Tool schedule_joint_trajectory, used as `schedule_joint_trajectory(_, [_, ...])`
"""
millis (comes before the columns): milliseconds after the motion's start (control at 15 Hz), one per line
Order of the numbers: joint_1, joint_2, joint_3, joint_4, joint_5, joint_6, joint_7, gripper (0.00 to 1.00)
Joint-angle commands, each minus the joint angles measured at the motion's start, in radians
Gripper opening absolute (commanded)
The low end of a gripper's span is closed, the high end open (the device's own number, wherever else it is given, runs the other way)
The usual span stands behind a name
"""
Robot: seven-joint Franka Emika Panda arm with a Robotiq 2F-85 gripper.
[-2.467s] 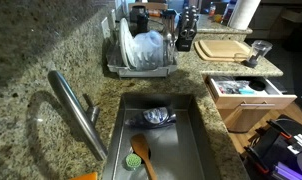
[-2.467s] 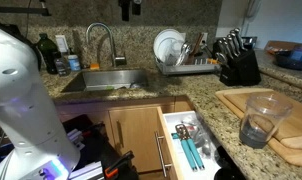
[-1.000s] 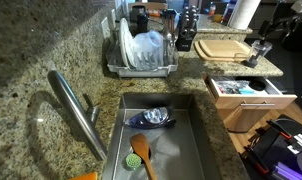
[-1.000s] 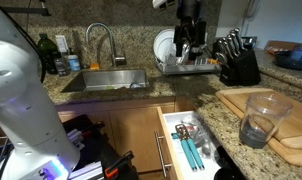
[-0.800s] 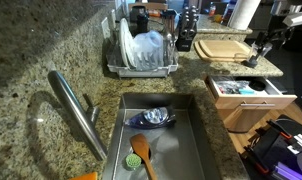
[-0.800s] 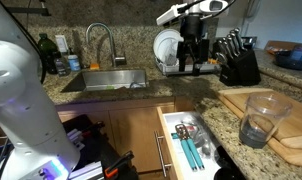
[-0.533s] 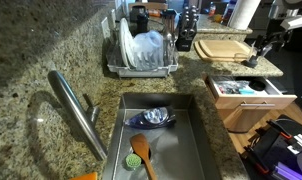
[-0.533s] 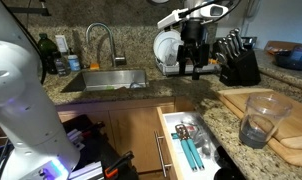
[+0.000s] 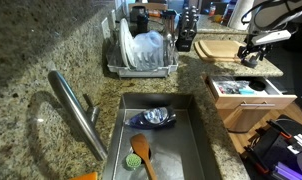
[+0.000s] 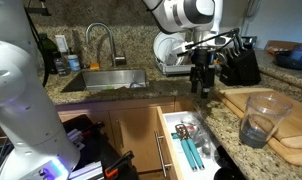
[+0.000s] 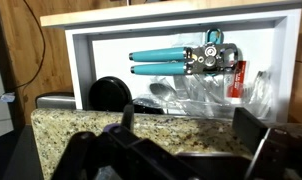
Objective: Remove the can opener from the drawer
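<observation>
Can opener [image 11: 181, 62], single, in drawer [image 11: 171, 13]

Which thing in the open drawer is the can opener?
Find the open white-lined drawer under the granite counter. The can opener lies inside: the only item with two teal handles and a metal head.

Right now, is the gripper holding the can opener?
No, the can opener lies in the drawer, and the gripper hangs open above the counter edge.

Teal-handled can opener [image 11: 176, 62] lies flat in the open drawer [image 11: 96, 55].
</observation>
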Motion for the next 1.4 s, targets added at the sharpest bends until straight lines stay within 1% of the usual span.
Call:
schedule_joint_trajectory(0, [0.016, 0.031, -0.011, 0.016, -0.012, -0.002, 0.021, 1.00])
schedule_joint_trajectory(200, [0.025, 0.067, -0.013, 0.041, -0.019, -0.002, 0.039, 1.00])
schedule_joint_trajectory(267, [0.038, 0.106, -0.024, 0.075, -0.091, -0.094, 0.045, 1.00])
schedule_joint_trajectory(600, [0.046, 0.169, -0.066, 0.000, -0.332, -0.131, 0.054, 1.00])
schedule_joint_trajectory(667, [0.038, 0.147, -0.051, 0.016, -0.263, -0.112, 0.042, 1.00])
schedule_joint_trajectory(800, [0.038, 0.166, -0.057, 0.013, -0.271, -0.109, 0.045, 1.00])
schedule_joint_trajectory(933, [0.042, 0.160, -0.056, 0.018, -0.271, -0.109, 0.045, 1.00])
schedule_joint_trajectory(1000, [0.040, 0.169, -0.049, 0.007, -0.263, -0.084, 0.029, 1.00])
schedule_joint_trajectory(1067, [0.044, 0.195, -0.046, -0.004, -0.286, -0.071, 0.017, 1.00])
schedule_joint_trajectory(1200, [0.063, 0.242, -0.041, -0.034, -0.327, -0.104, -0.012, 1.00])
schedule_joint_trajectory(1333, [0.087, 0.293, -0.038, -0.039, -0.342, -0.154, -0.015, 1.00])
